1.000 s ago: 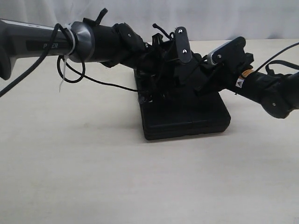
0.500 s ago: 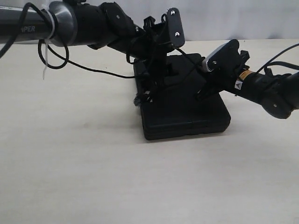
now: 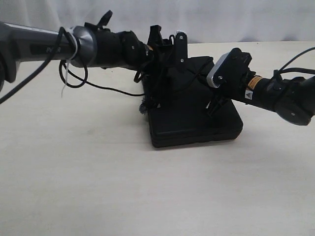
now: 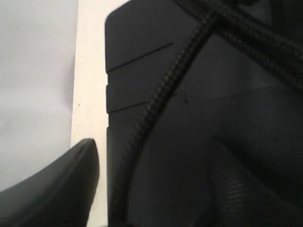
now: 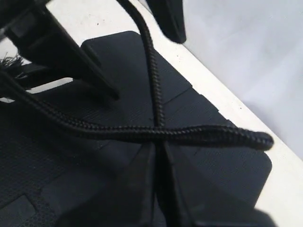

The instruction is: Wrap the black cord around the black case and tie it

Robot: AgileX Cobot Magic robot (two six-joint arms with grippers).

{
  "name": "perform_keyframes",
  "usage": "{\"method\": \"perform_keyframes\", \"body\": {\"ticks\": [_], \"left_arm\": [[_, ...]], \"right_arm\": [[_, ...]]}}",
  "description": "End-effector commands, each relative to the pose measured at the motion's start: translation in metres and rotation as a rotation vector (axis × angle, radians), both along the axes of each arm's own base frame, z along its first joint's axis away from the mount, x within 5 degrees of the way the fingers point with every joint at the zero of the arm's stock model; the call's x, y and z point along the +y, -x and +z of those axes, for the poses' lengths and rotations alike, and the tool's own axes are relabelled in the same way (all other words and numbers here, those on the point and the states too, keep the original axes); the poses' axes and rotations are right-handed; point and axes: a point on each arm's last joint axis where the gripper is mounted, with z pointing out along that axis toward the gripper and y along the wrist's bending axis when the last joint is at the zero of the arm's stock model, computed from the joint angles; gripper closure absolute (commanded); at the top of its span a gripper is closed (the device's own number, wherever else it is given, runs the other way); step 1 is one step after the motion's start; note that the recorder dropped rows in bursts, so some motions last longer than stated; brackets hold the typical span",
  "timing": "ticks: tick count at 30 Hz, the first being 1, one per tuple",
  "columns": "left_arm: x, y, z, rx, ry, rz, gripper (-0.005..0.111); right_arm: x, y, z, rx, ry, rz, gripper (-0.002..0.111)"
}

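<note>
Black cord [image 5: 199,135] crosses the black case [image 3: 197,123], pinched taut by the right gripper [image 5: 158,146] for tying; the left gripper [image 4: 151,198] gapes wide.

Lab setup: pale tabletop [image 3: 74,187], white backdrop [image 3: 246,19]

Exterior view: even, diffuse light, no glare; table [image 3: 98,187] pale, mildly grainy. 1 faint, soft shadow rims the black case [image 3: 197,130] below the right gripper [image 3: 212,105]. Black parts merge and surface detail is lost (underexposed). 2 wrist views: left gripper [image 4: 154,144] has its near finger [image 4: 52,189] blurred; black cord [image 5: 203,135] at the right gripper's tips is sharp, backdrop [image 5: 246,47] beyond is soft.
</note>
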Motion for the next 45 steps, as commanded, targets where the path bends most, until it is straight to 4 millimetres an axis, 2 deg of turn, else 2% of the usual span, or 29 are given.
{"method": "perform_keyframes", "body": {"ticks": [1, 8, 9, 13, 15, 21, 24, 28, 34, 37, 42, 45], "left_arm": [[-0.001, -0.004, -0.002, -0.051, 0.015, 0.029, 0.055], [-0.004, -0.001, -0.001, 0.011, 0.088, 0.089, 0.105], [-0.004, -0.001, 0.0, 0.014, 0.096, 0.095, 0.107], [-0.004, 0.001, 0.008, 0.041, 0.134, 0.12, 0.107], [-0.004, 0.001, 0.011, 0.046, 0.145, 0.126, 0.107], [-0.004, 0.002, 0.017, 0.058, 0.16, 0.134, 0.107], [-0.004, 0.003, 0.018, 0.058, 0.161, 0.133, 0.107], [-0.004, 0.004, 0.023, 0.07, 0.177, 0.142, 0.107], [-0.003, 0.008, 0.04, 0.096, 0.206, 0.147, 0.107], [-0.002, 0.011, 0.048, 0.119, 0.232, 0.16, 0.107], [-0.002, 0.013, 0.051, 0.139, 0.224, 0.152, 0.107], [-0.002, 0.013, 0.051, 0.139, 0.224, 0.152, 0.107]], "right_arm": [[0.004, 0.002, 0.004, -0.033, 0.012, 0.056, 0.104], [0.004, 0.002, 0.004, -0.034, 0.011, 0.057, 0.104], [0.003, 0.002, 0.004, -0.033, 0.006, 0.048, 0.104], [-0.001, -0.002, 0.006, -0.029, -0.043, -0.034, 0.102], [-0.002, -0.002, 0.006, -0.03, -0.041, -0.051, 0.096], [-0.004, -0.002, 0.003, -0.034, 0.042, -0.038, 0.068], [-0.006, -0.001, 0.007, -0.029, 0.08, -0.047, 0.061], [-0.01, 0.001, 0.02, -0.016, 0.117, -0.078, 0.059], [-0.018, 0.005, 0.046, -0.006, 0.084, -0.183, 0.059], [-0.02, 0.007, 0.057, 0.004, 0.049, -0.227, 0.06], [-0.021, 0.017, 0.077, -0.022, -0.002, -0.248, 0.06], [-0.016, 0.023, 0.088, -0.062, -0.112, -0.219, 0.06]]}}
